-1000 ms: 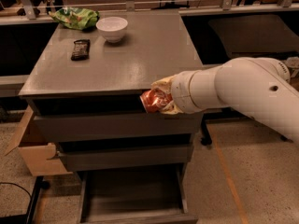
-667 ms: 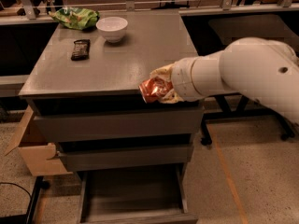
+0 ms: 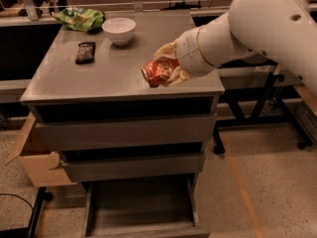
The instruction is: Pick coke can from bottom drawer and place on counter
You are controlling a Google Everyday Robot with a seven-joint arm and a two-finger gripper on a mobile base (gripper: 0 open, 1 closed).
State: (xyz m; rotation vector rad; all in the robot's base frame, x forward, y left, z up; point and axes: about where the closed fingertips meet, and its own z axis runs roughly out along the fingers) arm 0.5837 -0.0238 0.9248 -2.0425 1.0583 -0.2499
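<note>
My gripper (image 3: 166, 69) is shut on the red coke can (image 3: 156, 72) and holds it tilted just above the front right part of the grey counter (image 3: 99, 71). The can's silvery end faces left. The white arm reaches in from the upper right. The bottom drawer (image 3: 141, 205) is pulled open below the cabinet, and its floor shows nothing in it.
A white bowl (image 3: 119, 30), a dark snack bar (image 3: 85, 52) and a green chip bag (image 3: 79, 19) lie at the counter's back left. A cardboard box (image 3: 34, 157) stands left of the cabinet. A dark side table (image 3: 262, 78) is behind the arm.
The gripper has carried the can up and to the left, from in front of the counter's front edge to over the counter top.
</note>
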